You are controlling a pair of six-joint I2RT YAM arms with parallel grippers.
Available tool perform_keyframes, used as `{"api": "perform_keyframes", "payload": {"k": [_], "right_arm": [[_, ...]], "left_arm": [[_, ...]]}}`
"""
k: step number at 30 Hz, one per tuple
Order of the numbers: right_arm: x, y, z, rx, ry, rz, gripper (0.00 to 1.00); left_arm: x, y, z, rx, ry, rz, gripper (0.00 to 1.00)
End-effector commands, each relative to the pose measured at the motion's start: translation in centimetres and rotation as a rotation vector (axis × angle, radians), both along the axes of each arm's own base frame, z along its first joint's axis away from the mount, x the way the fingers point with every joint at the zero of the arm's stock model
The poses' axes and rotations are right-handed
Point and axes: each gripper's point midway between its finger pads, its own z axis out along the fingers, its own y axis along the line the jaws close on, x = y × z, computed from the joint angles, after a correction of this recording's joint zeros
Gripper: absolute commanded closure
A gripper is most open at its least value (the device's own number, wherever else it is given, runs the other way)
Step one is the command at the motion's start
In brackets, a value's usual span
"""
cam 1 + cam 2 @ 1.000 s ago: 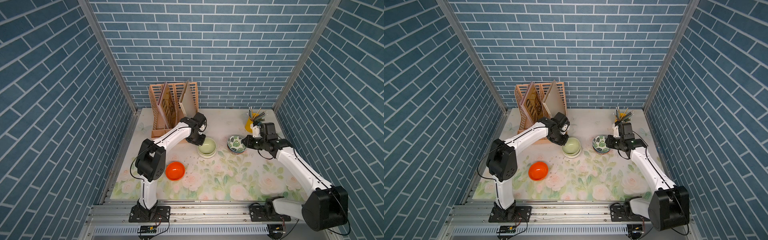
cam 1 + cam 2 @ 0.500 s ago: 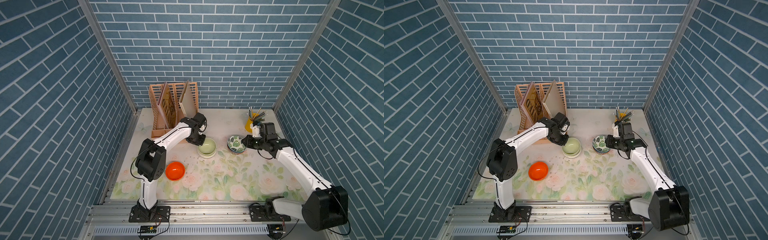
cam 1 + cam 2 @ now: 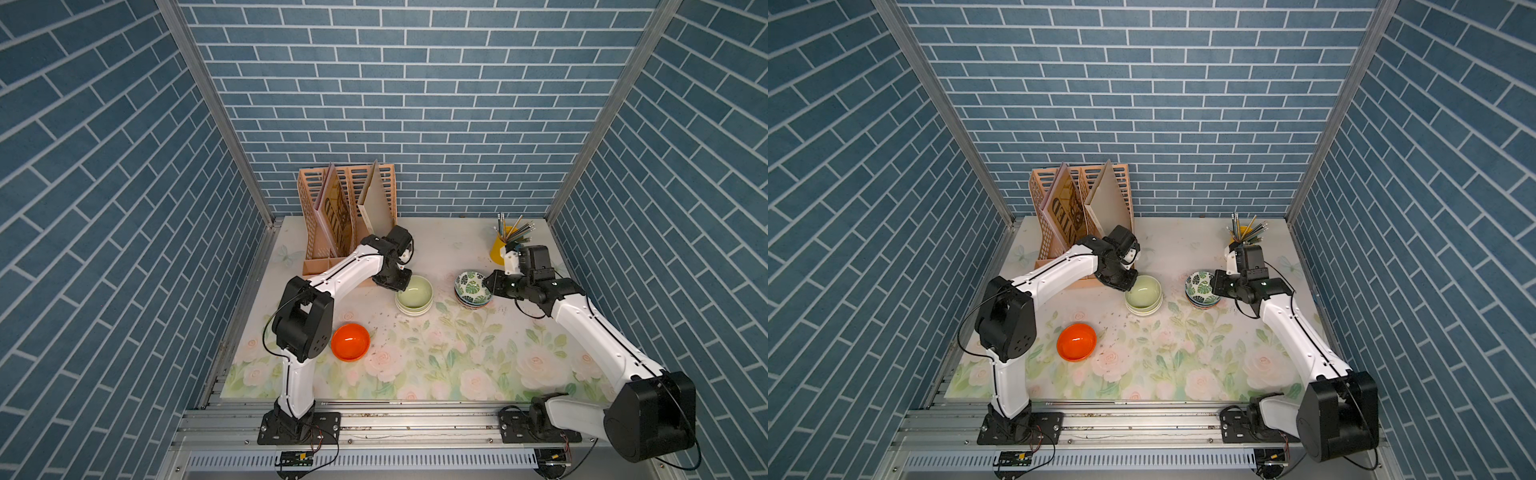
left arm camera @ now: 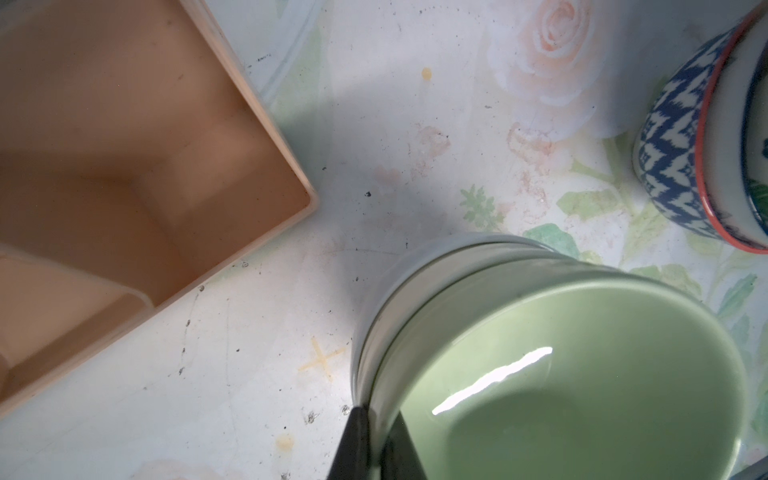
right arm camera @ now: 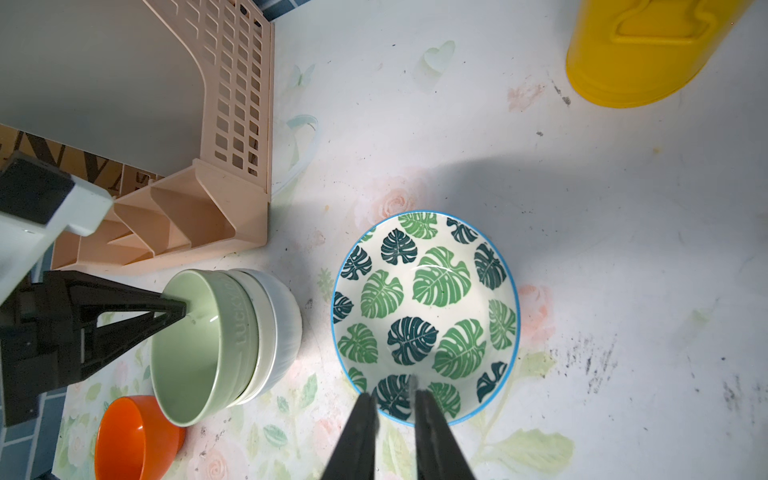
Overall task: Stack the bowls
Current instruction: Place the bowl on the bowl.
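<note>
A pale green bowl (image 3: 413, 291) (image 5: 187, 353) tops a cream bowl (image 5: 259, 332) and a white bowl (image 5: 286, 316) at mid table. My left gripper (image 3: 401, 286) (image 4: 376, 411) is shut on its rim, one finger inside and one outside. To the right, the green-leaf bowl (image 3: 471, 286) (image 5: 424, 307) rests tilted in a blue-patterned, red-rimmed bowl (image 4: 673, 158). My right gripper (image 3: 490, 286) (image 5: 392, 395) is part open above its near rim. An orange bowl (image 3: 350, 341) (image 3: 1076, 342) stands alone near the left arm's base.
A peach file rack (image 3: 345, 224) holding boards stands at the back left, right behind the left gripper. A yellow pencil cup (image 3: 498, 251) (image 5: 640, 54) sits at the back right, behind the right wrist. Brick walls enclose three sides.
</note>
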Motion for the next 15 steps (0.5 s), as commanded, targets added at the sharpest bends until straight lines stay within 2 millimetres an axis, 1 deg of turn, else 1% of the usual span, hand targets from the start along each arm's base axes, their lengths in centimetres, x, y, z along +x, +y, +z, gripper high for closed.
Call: {"api": "perform_keyframes", "payload": {"k": [1,15], "right_arm": [[-0.09,-0.06,-0.62,-0.012,0.006,-0.003,0.79],[-0.15,-0.02,-0.73,-0.011,0.01,-0.001,0.79]], "left_arm": [[-0.39,0.2,-0.83,0.011,0.041,-0.002,1.0],[-0.08,0.44,-0.91,0.031,0.033,0.011,0.99]]}}
